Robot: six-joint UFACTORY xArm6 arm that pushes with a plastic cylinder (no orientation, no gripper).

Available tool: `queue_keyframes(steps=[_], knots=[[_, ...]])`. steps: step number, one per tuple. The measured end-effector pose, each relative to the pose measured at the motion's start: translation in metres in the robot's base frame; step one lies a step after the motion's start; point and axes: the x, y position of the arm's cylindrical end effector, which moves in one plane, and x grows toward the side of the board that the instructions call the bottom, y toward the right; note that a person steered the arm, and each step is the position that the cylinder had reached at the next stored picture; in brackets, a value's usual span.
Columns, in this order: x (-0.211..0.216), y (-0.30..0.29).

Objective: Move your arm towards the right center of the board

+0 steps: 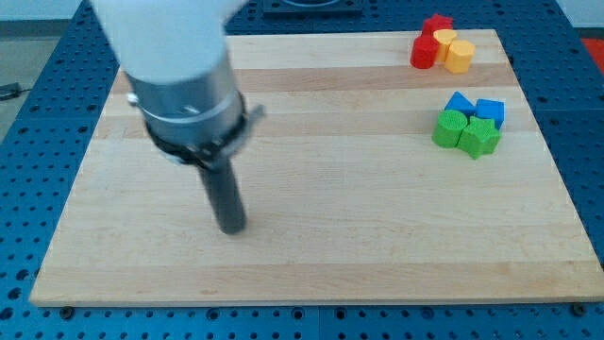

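The arm's tip rests on the wooden board left of centre; it is a plain rod with no pincer to open or close. The right centre of the board lies well off to its right, just near of the green and blue blocks, so the move is judged a long rightward slide. A red and yellow cluster sits at the far right corner, apart from that path.
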Motion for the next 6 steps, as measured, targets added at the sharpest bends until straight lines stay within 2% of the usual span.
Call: queue_keyframes(steps=[1, 2, 5, 6], knots=[[0.016, 0.087], [0.017, 0.091], [0.05, 0.149], [0.047, 0.219]])
